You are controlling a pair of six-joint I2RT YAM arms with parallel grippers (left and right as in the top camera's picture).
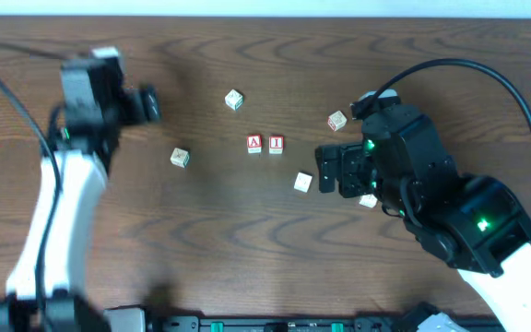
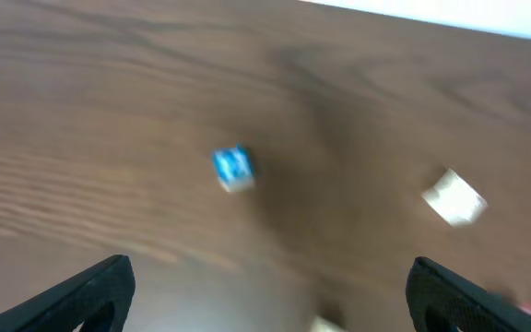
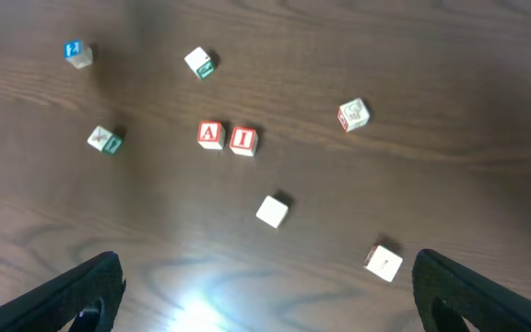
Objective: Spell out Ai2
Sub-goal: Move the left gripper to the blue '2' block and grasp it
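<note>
Sitting just beside each other at mid-table, the A cube [image 1: 253, 143] and the I cube [image 1: 276, 143] make a short row. The blue 2 cube [image 3: 77, 53] lies well apart on the left arm's side, blurred ahead of the left gripper [image 2: 270, 272]. That claw and the right gripper [image 3: 265, 267] are both spread wide and hold nothing, with pale cubes [image 3: 273, 210] scattered around.

small white cube with red-framed "A" [image 1: 254, 143]: letter up | small white cube with red-framed "I" [image 1: 276, 143]: just beside it, aligned | small blue cube [image 3: 77, 53]: well apart, white mark blurred
</note>
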